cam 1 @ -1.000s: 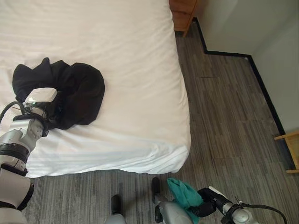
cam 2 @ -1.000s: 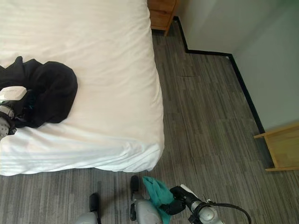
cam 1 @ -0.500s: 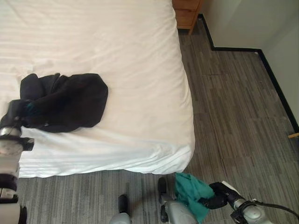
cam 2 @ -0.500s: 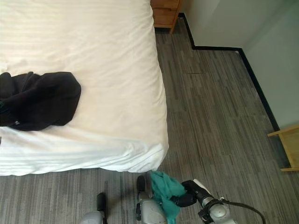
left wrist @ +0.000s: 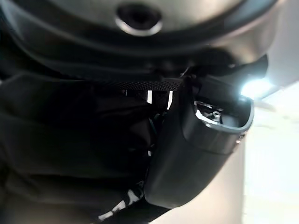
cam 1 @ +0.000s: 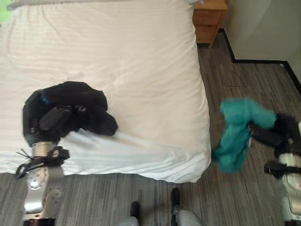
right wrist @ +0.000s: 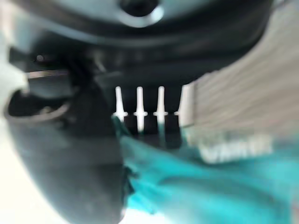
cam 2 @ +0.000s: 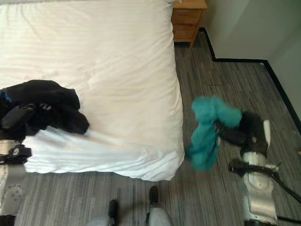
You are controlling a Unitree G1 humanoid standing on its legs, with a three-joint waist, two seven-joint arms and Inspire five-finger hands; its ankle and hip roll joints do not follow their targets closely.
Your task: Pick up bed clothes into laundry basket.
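My left hand (cam 1: 56, 118) is clenched in the black clothes (cam 1: 75, 110) over the white bed (cam 1: 136, 70), and my right hand (cam 1: 275, 134), I think, grips the teal cloth (cam 1: 237, 134) beside the bed.

I see the bed (cam 1: 117, 56) in the left and middle part of the head views, and the floor (cam 1: 249, 94) lies to its right and in front of it. A dark garment (cam 1: 75, 110) is held up over the bed near the front left edge. My left hand (cam 1: 54, 120) holds this garment up, and its fingers are closed in the cloth. To the right of the bed, above the floor, my right hand (cam 2: 244, 132) holds a second cloth (cam 2: 207, 129), which hangs down just beside the bed's front right corner. A nightstand (cam 1: 209, 19) stands behind, at the bed's far right corner, against the wall (cam 1: 263, 23).
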